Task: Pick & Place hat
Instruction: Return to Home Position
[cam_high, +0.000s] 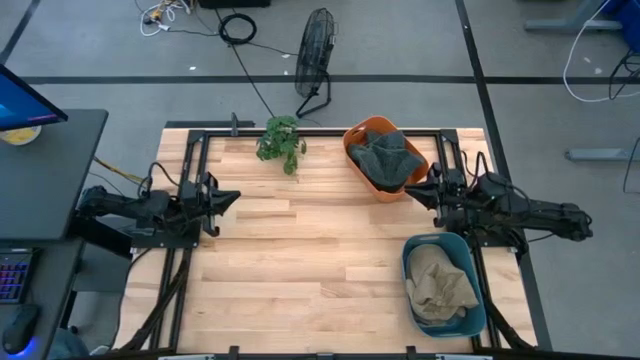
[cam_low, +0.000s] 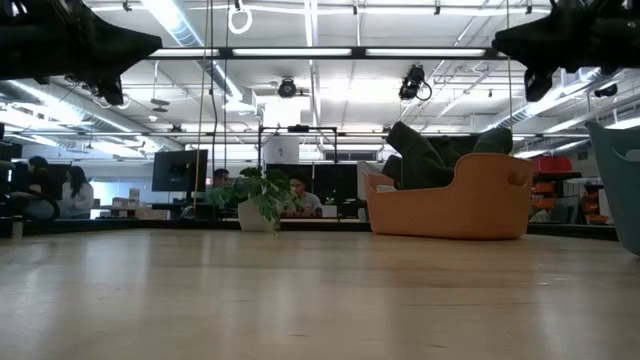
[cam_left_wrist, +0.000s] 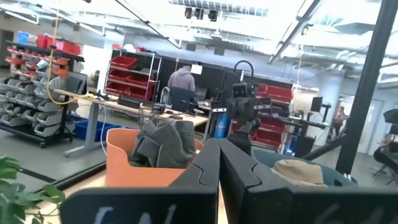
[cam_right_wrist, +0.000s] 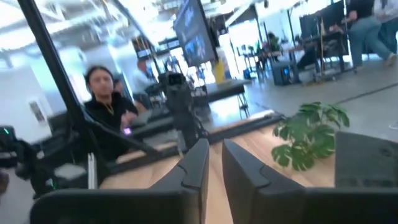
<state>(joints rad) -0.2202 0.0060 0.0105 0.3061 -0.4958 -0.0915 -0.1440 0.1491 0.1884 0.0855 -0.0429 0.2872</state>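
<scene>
Dark grey-green hats (cam_high: 384, 155) are piled in an orange basket (cam_high: 358, 135) at the table's far right; they also show in the low view (cam_low: 425, 155) and the left wrist view (cam_left_wrist: 165, 143). Tan hats (cam_high: 437, 285) lie in a blue basket (cam_high: 410, 262) at the near right. My right gripper (cam_high: 412, 190) hovers level just on the near side of the orange basket, pointing toward the table's left, its fingers (cam_right_wrist: 214, 168) apart by a narrow gap. My left gripper (cam_high: 232, 200) hangs above the left side of the table with its fingers (cam_left_wrist: 219, 168) shut. Neither holds anything.
A small potted plant (cam_high: 282, 140) stands at the far edge, left of the orange basket. A black frame (cam_high: 190, 180) runs along the table's left, far and right sides. Bare wood (cam_high: 310, 250) lies between the arms. People sit at desks in the room behind.
</scene>
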